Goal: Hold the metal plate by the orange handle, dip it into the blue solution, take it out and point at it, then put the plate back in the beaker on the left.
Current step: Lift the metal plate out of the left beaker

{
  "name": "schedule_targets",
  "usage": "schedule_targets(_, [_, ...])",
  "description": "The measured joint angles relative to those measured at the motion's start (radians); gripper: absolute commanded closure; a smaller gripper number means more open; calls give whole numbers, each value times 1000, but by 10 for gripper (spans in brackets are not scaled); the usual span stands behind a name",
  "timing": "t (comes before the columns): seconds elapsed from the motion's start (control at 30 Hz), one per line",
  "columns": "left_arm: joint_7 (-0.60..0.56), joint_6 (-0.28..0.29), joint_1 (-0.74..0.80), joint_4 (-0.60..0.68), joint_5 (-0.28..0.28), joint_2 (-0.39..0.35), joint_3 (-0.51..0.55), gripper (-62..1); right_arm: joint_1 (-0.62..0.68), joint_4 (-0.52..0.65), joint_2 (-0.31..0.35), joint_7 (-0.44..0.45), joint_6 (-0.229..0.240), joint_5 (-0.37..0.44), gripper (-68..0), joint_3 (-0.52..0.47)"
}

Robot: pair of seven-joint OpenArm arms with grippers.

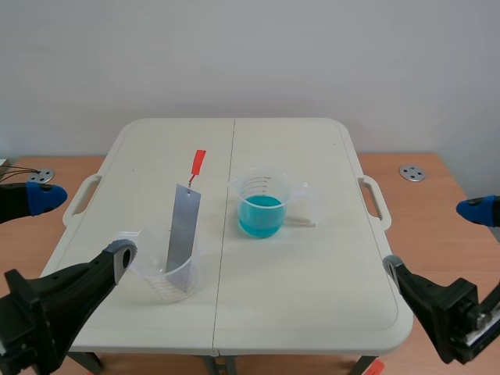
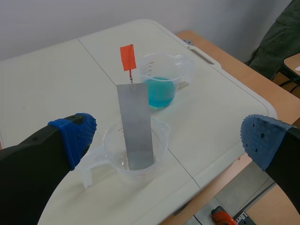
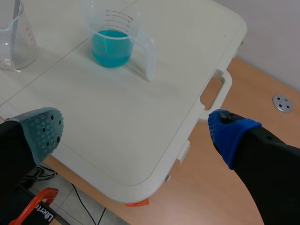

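L gripper (image 2: 168, 140) wide open, empty; metal plate (image 2: 136, 124) stands in beaker (image 2: 112, 152) just ahead of it. R gripper (image 3: 136, 133) spread too, touching nothing.

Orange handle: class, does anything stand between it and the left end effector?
Nothing visible does. The orange handle sticks up free above the metal plate, which leans in the clear beaker ahead of the open left end effector.

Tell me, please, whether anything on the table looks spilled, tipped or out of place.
Nothing stands out. The plate leans in the left beaker with its orange handle up. The blue solution sits inside the upright right beaker, and no spill shows on the table.
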State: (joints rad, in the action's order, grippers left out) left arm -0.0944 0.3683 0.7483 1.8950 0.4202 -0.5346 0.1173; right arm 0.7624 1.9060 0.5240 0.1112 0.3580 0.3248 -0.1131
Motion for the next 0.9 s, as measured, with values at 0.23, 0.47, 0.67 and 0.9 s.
schedule_targets(0.23, [0,0,0,0,0,0,0,-623,0,0,0,0,5,0,-642,0])
schedule_targets(0.47, [0,0,0,0,0,0,0,-623,0,0,0,2,8,0,-642,0])
schedule_targets(0.67, [0,0,0,0,0,0,0,-623,-12,0,0,4,43,0,-642,0])
schedule_targets(0.9, [1,0,0,0,0,0,0,-623,-88,-3,0,4,39,1,-642,71])
